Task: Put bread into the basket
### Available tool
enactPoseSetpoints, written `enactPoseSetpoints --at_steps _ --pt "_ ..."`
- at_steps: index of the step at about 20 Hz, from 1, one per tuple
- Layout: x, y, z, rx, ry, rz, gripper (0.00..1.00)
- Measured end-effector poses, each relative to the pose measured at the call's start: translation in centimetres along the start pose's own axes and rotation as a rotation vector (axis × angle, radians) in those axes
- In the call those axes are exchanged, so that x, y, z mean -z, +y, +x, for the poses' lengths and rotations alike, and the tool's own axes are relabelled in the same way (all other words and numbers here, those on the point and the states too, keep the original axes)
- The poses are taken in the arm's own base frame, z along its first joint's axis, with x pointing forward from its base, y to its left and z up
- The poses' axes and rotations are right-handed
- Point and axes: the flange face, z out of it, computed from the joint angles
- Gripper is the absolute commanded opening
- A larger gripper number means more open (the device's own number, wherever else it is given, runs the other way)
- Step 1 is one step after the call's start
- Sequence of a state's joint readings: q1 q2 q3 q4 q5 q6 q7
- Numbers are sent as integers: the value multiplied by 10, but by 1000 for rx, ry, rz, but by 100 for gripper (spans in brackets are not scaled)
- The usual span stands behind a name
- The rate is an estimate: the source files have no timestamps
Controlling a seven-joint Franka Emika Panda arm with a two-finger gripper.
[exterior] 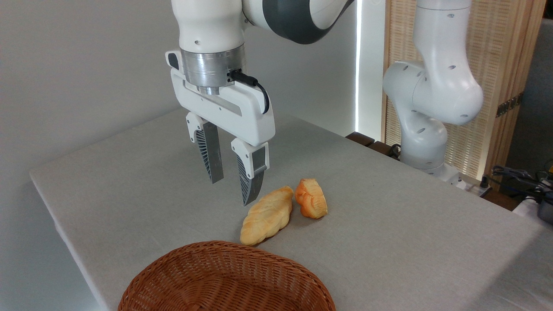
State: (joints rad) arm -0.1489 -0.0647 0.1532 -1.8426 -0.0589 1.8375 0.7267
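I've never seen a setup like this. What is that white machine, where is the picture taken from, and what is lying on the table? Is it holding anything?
The white machine is a robot arm. Its base stands at the far right edge of the table, and it bends overhead so that its tip comes down at the left. At the tip is the gripper, a two-fingered hand. Its fingers are spread apart with nothing between them, so it holds nothing.

There is one picture, from a fixed camera looking across the table from the near side.

On the grey cloth lie two baked goods close side by side: a small orange bun and a longer pale braided loaf. The gripper hangs just left of the loaf. At the near edge sits a brown wicker basket, empty as far as the picture shows. The bun is meant to go into it.
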Motion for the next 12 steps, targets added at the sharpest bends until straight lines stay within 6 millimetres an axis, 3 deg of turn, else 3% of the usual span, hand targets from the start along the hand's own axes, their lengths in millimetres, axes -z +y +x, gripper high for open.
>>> enactPoseSetpoints --at_steps 12 --pt "0 1 -1 1 -5 -5 100"
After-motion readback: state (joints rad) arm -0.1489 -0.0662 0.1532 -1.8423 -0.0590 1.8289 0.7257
